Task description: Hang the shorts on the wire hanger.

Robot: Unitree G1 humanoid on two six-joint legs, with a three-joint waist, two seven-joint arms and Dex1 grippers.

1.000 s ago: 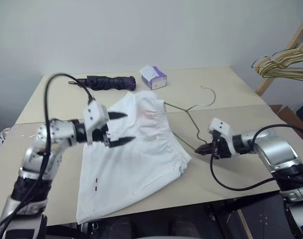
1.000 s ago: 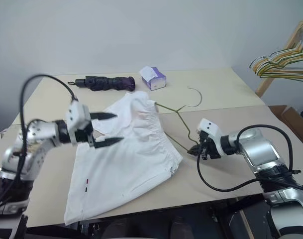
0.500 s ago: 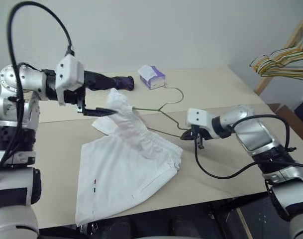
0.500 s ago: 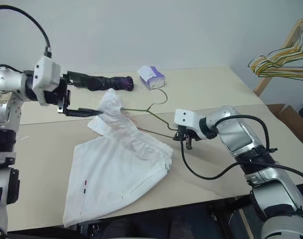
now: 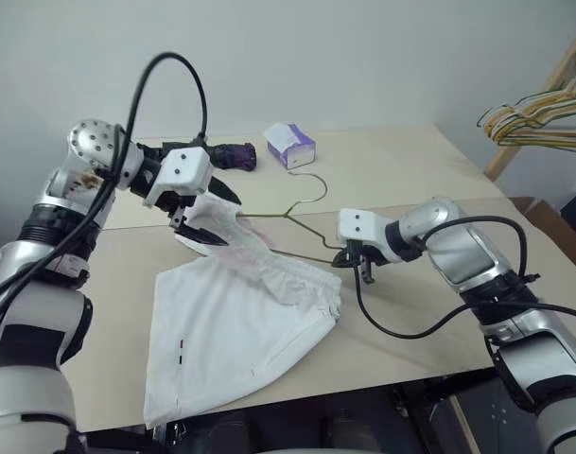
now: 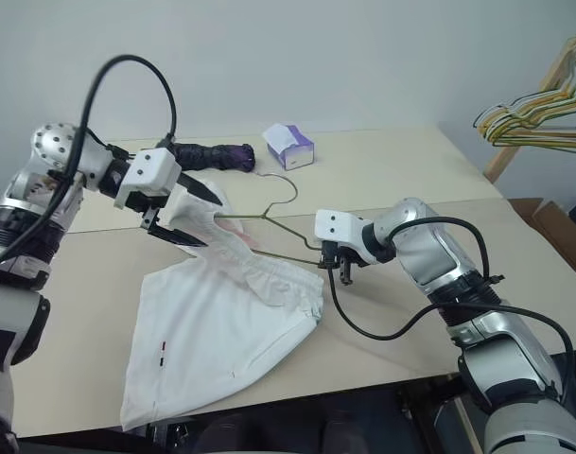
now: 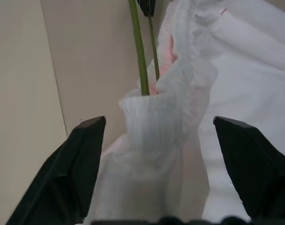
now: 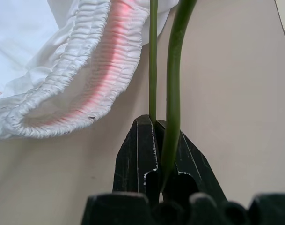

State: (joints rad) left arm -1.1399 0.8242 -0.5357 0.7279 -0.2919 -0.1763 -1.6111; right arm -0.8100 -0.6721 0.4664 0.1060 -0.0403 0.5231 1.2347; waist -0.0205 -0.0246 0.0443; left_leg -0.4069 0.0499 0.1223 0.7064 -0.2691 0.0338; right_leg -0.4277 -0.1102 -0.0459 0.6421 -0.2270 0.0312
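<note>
My two head eyes look forward and down across the beige table (image 5: 429,161), both taking in my arms and the white cloth shorts (image 5: 240,322). My left wrist camera sits close over the gathered waistband; my right wrist camera looks along the thin olive wire hanger (image 8: 153,56), waistband alongside.

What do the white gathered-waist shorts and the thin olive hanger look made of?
White shorts: soft matte woven cloth, probably cotton; it wrinkles, and the waistband is ribbed elastic. Olive wire hanger: thin bent metal wire, seemingly with a smooth dull coating.
</note>
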